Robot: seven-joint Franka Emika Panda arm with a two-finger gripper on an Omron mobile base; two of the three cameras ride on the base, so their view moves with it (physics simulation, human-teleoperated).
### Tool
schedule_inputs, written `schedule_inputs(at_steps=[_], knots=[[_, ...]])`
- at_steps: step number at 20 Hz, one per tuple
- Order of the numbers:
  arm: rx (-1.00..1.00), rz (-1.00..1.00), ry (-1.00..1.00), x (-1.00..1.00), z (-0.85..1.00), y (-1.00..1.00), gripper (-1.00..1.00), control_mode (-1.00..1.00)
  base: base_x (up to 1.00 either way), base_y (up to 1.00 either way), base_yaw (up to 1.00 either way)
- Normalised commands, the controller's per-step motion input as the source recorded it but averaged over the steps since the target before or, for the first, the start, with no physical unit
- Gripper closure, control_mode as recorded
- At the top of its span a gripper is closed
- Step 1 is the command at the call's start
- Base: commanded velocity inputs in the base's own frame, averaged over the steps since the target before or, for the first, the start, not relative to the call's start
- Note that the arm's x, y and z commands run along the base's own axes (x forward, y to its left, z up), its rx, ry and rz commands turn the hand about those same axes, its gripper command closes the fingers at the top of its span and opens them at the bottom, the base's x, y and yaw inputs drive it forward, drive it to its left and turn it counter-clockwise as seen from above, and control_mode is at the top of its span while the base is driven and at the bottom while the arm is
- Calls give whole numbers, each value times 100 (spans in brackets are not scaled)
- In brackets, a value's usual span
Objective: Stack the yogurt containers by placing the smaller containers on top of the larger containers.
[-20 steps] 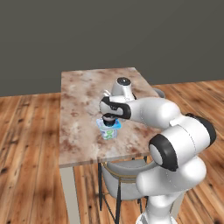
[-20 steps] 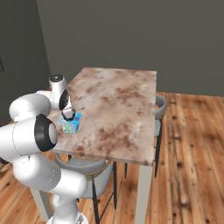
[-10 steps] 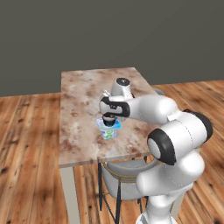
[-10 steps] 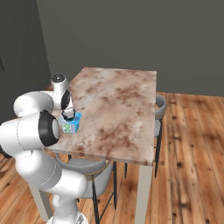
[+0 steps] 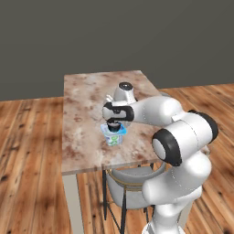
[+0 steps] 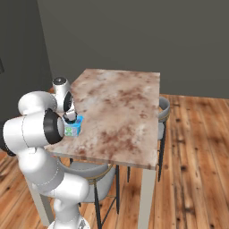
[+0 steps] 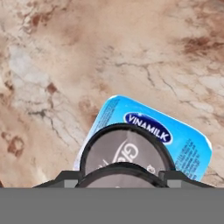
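Left base view: marble-pattern table (image 5: 87,105), brown/cream top, wood floor all round. Claw (image 5: 114,127) over the near half of the table, pointing down at the square tub (image 5: 113,137) w/ light-blue lid; green-blue markings on tub side, not legible here. Dark cup (image 5: 113,125) sits at the claw tips, right above the lid. Grey stool (image 5: 130,179) under the table's near edge, close to the robot base. Arm's forearm blocks the table's right side.

Right base view: same tub (image 6: 72,127) near the table's (image 6: 125,103) near-left corner, blue rim showing, green print on white wall. Claw (image 6: 69,117) directly above it w/ the dark cup (image 6: 69,118) between tub and claw; white shoulder hides the tub's left side. 2nd grey stool (image 6: 163,107) at the table's right edge; nearer stool (image 6: 91,172) under the near edge.

Hand view: lid of the tub (image 7: 183,140) reads "VINAMILK" in white on a dark-blue oval; small print on lid's right edge too fine to read. Dark round cup (image 7: 124,153) w/ greyish top overlaps the lid, touching or just above – can't tell which; big pale letter, looks like "G", partly cut off. Finger tips (image 7: 65,179) flank the cup left and right, pinching it, spread to cup width. Bare marble table (image 7: 65,57) beyond.
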Motion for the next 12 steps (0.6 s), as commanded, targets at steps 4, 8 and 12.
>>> schedule_inputs(at_steps=[4, 8, 12], knots=[[-1, 0, 0, 10, -8, 7, 100, -100, 0, 0, 0], [-1, 0, 0, 6, -8, 3, 100, -100, 0, 0, 0], [0, 0, 0, 3, -6, 0, 100, -100, 0, 0, 0]])
